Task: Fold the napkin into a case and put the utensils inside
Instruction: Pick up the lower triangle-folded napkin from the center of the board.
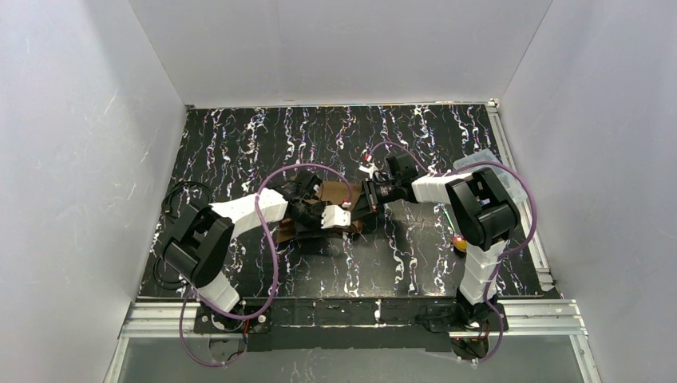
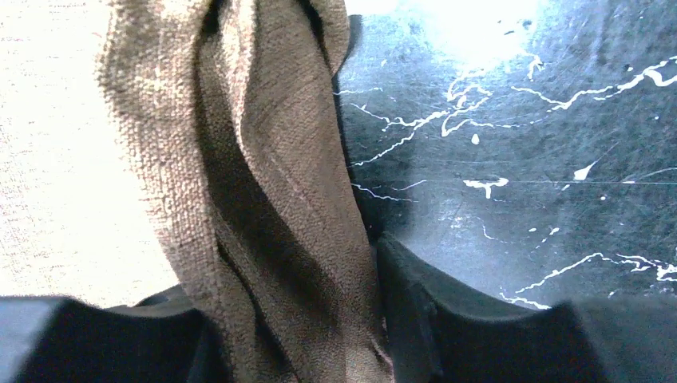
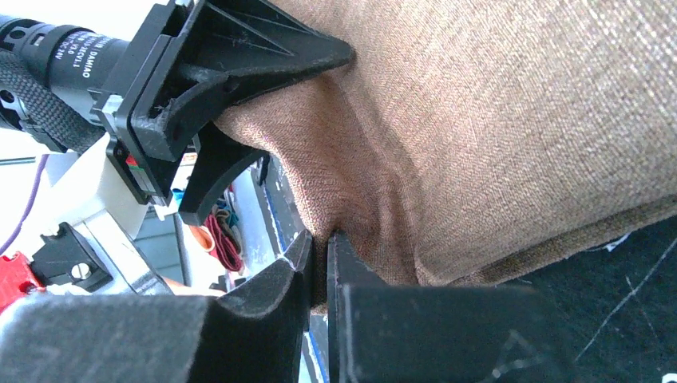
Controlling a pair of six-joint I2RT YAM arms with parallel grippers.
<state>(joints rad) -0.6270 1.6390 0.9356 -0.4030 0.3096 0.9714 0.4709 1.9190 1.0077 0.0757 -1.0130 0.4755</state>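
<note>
**Two grippers on one fold: grip surely, then move together**

The right gripper [image 3: 319, 249] has its jaws pressed almost together and pinches a raised ridge of the napkin [image 3: 519, 120] between them. The left gripper [image 2: 287, 319] comes from the opposite side, just beside the right one. A bunched strip of the cloth runs between its fingers [image 2: 423, 311], but I cannot tell whether they already press it or only stand around it.

The napkin lies in the middle of the table [image 1: 239, 144], under both grippers, and in the top view they hide most of it. In the right wrist view one broad part of it is smooth, and its edge rests on the dark surface. In my judgement it is not a case yet, and the folding is the step in hand. I cannot make out the utensils.

To do this step well, the left gripper should close firmly on all the layers before any pull. After that, both grippers should travel together, at the same height and in the same direction, so that the fold line stays straight. Such soft cloth probably sags and slips, so a pull apart may drag it out of a pinch. It is better to lay the fold down low and to release one side at a time.
</note>
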